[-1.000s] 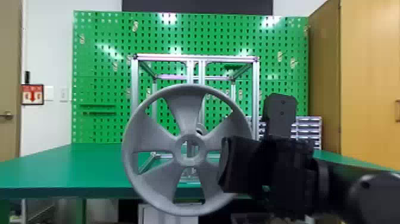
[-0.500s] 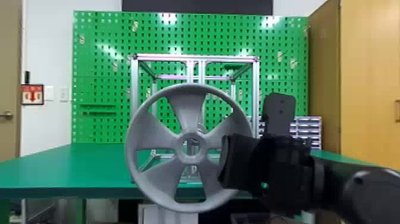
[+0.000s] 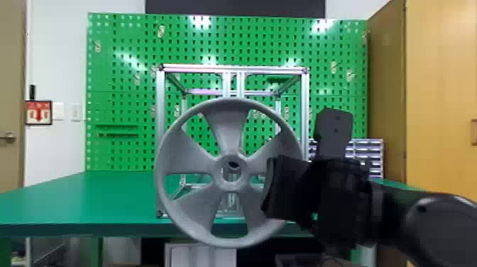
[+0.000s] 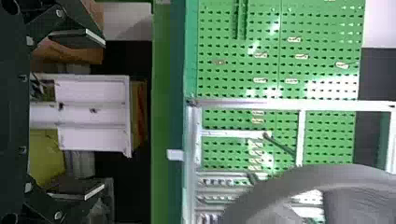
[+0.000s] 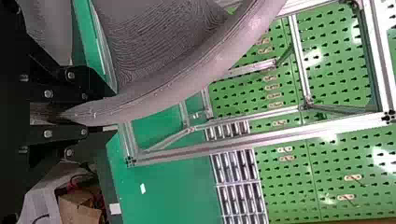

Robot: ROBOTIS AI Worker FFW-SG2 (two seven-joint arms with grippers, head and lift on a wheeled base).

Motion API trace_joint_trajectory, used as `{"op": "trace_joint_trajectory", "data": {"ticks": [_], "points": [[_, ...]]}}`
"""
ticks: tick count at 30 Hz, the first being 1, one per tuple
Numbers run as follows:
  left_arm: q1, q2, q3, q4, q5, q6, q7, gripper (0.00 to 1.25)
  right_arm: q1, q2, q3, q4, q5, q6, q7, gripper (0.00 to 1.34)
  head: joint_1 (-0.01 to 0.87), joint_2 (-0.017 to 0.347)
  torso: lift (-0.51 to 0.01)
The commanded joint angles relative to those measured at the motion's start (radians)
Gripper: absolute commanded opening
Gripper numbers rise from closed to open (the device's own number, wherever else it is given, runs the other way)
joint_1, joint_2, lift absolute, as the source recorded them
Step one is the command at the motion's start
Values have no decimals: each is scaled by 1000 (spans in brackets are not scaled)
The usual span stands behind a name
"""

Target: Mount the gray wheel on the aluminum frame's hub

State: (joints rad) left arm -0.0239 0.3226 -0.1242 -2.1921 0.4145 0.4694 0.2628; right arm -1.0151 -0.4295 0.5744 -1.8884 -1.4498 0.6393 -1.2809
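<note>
"Right gripper (image 3: pixel 284 188) first: clamped onto the rim of the gray wheel (image 3: pixel 227 131), over on the robot's right side."

"Nice. And the left?"

"Left gripper (image 4: pixel 103 115): wide open, two fingers well apart."

"OK, wheel facing which way?"

"Upright, basically like on a parked bike. Broad face toward the head camera, axle line running front to back, toward the aluminum frame (image 3: pixel 160 106). Held in front of that frame, lower rim dipping below the table's front edge in the head view."

"Cool, counts?"

"One wheel: five spokes, one round hole dead center. One boxy frame, standing on one green table (image 3: pixel 71 206). Behind, one green pegboard (image 3: pixel 122 106). Plus one rack of small drawers (image 3: pixel 372 152) and, off to the right, one wooden cabinet (image 3: pixel 440 88)."
</note>
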Motion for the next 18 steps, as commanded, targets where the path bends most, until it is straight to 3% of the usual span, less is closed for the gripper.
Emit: {"op": "trace_joint_trajectory", "data": {"ticks": [1, 18], "points": [[-30, 9, -29, -29, 86, 5, 42, 1023, -5, 2, 5, 11, 0, -3, 0, 78, -5, 6, -499], [-143, 21, -83, -60, 363, -68, 133, 1022, -13, 6, 18, 34, 12, -6, 0, 78, -5, 6, -499]]}}
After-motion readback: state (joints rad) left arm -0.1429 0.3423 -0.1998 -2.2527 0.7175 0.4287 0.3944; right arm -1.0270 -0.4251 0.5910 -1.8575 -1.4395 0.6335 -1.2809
